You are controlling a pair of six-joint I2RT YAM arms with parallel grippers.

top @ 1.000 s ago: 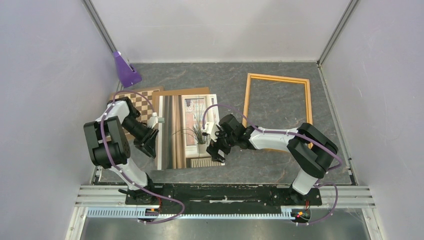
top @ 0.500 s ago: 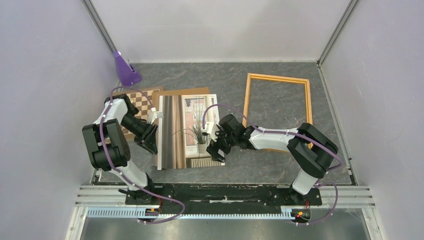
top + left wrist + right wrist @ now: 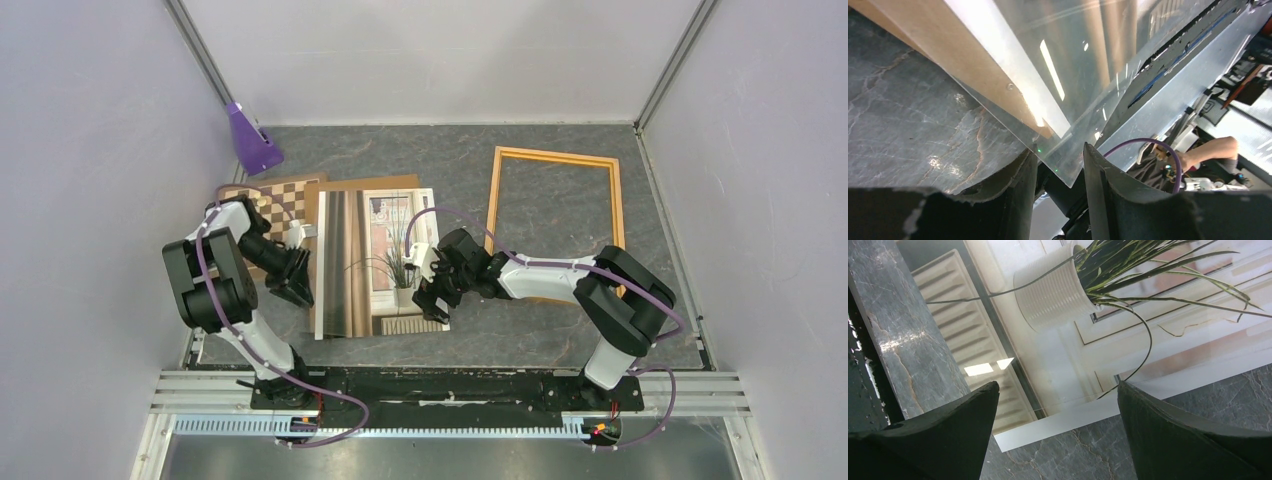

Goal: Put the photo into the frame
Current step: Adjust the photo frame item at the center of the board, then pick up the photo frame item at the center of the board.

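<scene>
Pickup step: we are above and just left of the photo (image 3: 375,265) with the half-open left gripper (image 3: 1059,156), right gripper (image 3: 1057,386) gaping above it, and a firm close should come next.

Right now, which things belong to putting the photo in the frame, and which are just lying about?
For the job: photo, frame, probably the brown board under the photo.
Lying about: chessboard, purple piece at the back.
</scene>
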